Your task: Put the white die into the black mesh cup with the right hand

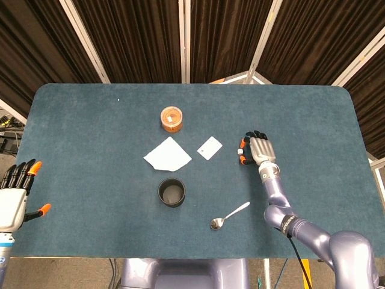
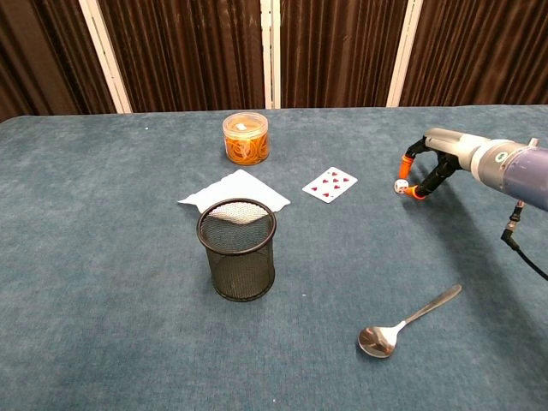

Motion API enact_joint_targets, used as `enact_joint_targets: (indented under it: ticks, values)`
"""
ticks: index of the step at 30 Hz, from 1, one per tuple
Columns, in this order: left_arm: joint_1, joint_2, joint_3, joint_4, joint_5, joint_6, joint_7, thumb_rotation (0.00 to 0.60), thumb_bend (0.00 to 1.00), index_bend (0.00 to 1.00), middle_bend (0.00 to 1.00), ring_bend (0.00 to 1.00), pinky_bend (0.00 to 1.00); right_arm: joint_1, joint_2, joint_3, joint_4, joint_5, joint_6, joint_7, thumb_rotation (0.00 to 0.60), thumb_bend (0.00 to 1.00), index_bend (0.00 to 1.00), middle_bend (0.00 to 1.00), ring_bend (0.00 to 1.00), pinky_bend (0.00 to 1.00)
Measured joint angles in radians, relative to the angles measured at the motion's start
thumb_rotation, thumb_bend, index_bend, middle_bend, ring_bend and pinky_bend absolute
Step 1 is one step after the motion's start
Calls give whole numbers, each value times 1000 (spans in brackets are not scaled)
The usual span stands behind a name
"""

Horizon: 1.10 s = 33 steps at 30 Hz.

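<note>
The white die (image 1: 240,152) (image 2: 400,186) lies on the blue table right of centre. My right hand (image 1: 257,149) (image 2: 438,154) is low over the cloth just right of it, with one orange fingertip (image 2: 405,159) behind the die and another in front, still apart. I cannot tell whether they touch it. The black mesh cup (image 1: 171,192) (image 2: 237,248) stands upright nearer the front, well left of the die. My left hand (image 1: 15,192) hangs with its fingers spread and holding nothing off the table's left front corner, seen only in the head view.
A playing card (image 1: 210,147) (image 2: 330,183) lies just left of the die. A white napkin (image 1: 168,155) lies behind the cup, an orange jar (image 1: 171,118) further back. A metal spoon (image 1: 229,215) (image 2: 407,323) lies near the front edge.
</note>
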Motion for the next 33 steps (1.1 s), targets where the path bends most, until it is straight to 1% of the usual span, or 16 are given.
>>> enact_joint_targets:
  ticks: [4,8,11,15,19,22,25,28,33]
  values:
    - [-1,-1,1,2,-1,-2,-2,600,46,0,0,0,0,4,-18,0,33,-10,-12,21,600,314,507,161,0,0]
    - [-4,-4,5,4,0,-9,-2,600,46,0,0,0,0,7,-37,1,61,-23,-14,39,600,366,574,199,0,0]
    - [-6,-5,7,4,1,-13,-1,600,46,0,0,0,0,8,-49,3,78,-30,-15,51,600,374,607,221,0,0]
    - [-7,-7,9,4,3,-14,-1,600,45,0,0,0,0,7,-52,6,79,-42,-9,64,600,374,609,222,0,0]
    - [-7,-8,9,5,4,-11,1,600,46,0,0,0,0,1,-37,10,46,-63,27,71,600,374,609,222,0,0]
    - [-6,-7,9,3,7,-5,1,600,46,0,0,0,0,-8,-12,14,-2,-82,63,75,600,372,608,221,0,0]
    - [-5,-9,10,5,9,-1,6,600,46,0,0,0,0,-24,25,17,-83,-101,109,74,600,371,609,219,0,0]
    - [-7,-12,10,6,5,-8,8,600,46,0,0,0,0,-46,72,21,-202,-118,157,70,600,370,610,216,0,0]
    - [-11,-16,13,4,9,-12,23,600,46,0,0,0,0,-87,163,26,-464,-149,240,52,600,370,609,209,0,0]
